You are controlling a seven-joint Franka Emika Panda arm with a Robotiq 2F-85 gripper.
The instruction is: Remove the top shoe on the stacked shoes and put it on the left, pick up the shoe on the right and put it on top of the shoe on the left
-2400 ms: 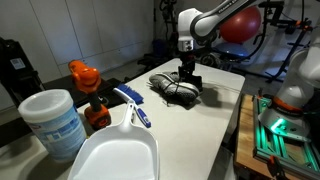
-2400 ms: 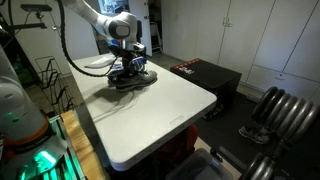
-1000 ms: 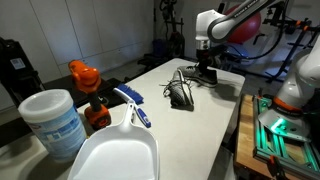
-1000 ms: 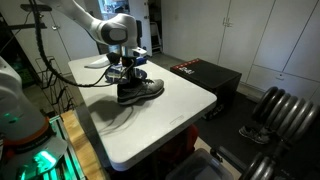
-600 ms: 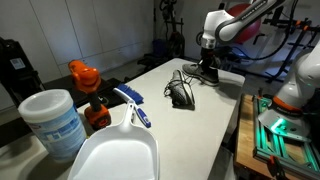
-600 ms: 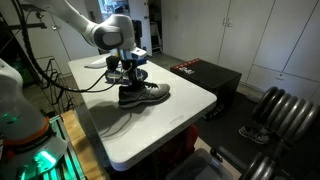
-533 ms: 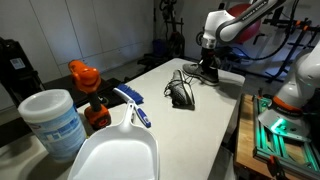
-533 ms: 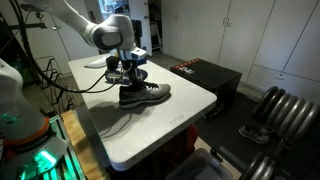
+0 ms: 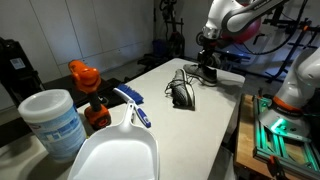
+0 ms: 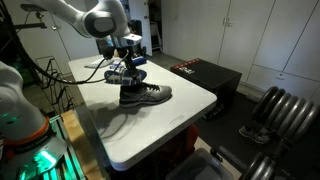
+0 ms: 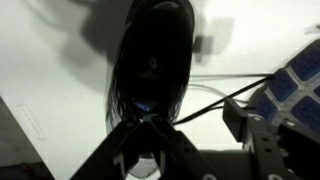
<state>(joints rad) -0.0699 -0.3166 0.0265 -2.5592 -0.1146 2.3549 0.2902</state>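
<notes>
Two dark mesh sneakers lie apart on the white table [image 9: 215, 120]. One sneaker [image 9: 182, 93] lies nearer the table's middle. The other sneaker [image 9: 210, 72] stands upright under my gripper [image 9: 208, 57]; it also shows in an exterior view [image 10: 145, 95]. My gripper [image 10: 127, 66] hangs just above this shoe's heel, apart from it, and looks open and empty. In the wrist view the shoe [image 11: 150, 55] is a dark shape straight below the fingers [image 11: 150, 150]. The first sneaker [image 10: 117, 75] is in plain view in one exterior view and partly hidden in the other.
An orange tool [image 9: 82, 76], a white tub [image 9: 50, 120], a white dustpan [image 9: 115, 152] and a blue brush [image 9: 134, 106] stand at the near end. A black box [image 10: 205, 75] sits beside the table. A shoelace [image 11: 230, 95] crosses the wrist view.
The gripper carried the top shoe off the stack, set it down apart from the lower shoe, let go and rose a little above it.
</notes>
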